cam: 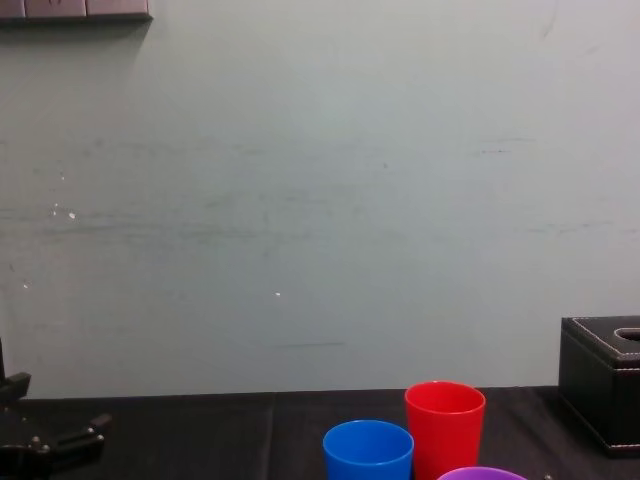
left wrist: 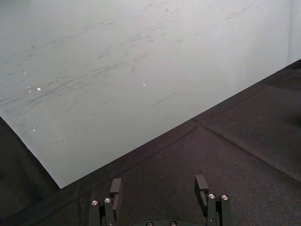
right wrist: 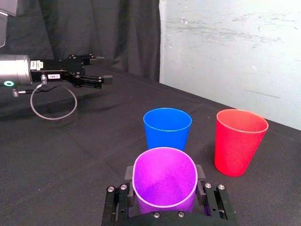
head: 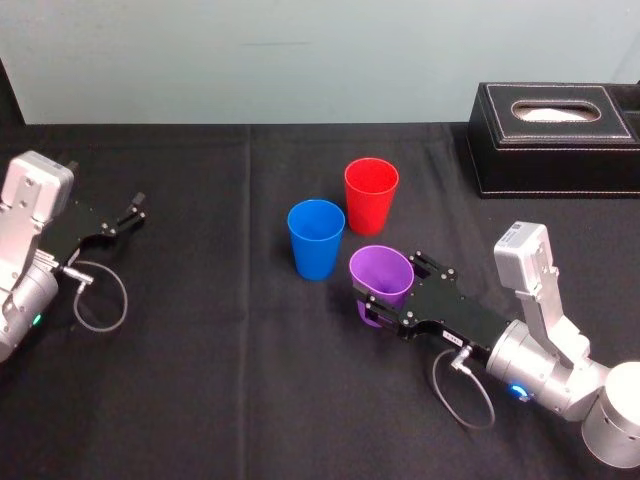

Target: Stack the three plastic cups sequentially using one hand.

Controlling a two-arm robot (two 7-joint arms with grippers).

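Observation:
The purple cup (head: 381, 272) sits between the jaws of my right gripper (head: 395, 290), which is shut on it, both fingers pressing its sides so that the rim (right wrist: 164, 179) bulges out of round. Just beyond it stands the blue cup (head: 317, 238) (right wrist: 167, 128), upright and mouth up. The red cup (head: 371, 195) (right wrist: 239, 147) stands upright behind and to the right of the blue one. In the chest view the blue cup (cam: 368, 450), the red cup (cam: 444, 425) and the purple rim (cam: 480, 473) line the lower edge. My left gripper (head: 135, 210) (left wrist: 160, 188) rests open at the far left, holding nothing.
A black stitched tissue box (head: 550, 135) (cam: 605, 395) stands at the back right, beyond the red cup. A black cloth (head: 200, 350) covers the table up to a pale wall (cam: 300, 200). A grey cable loops beside each wrist.

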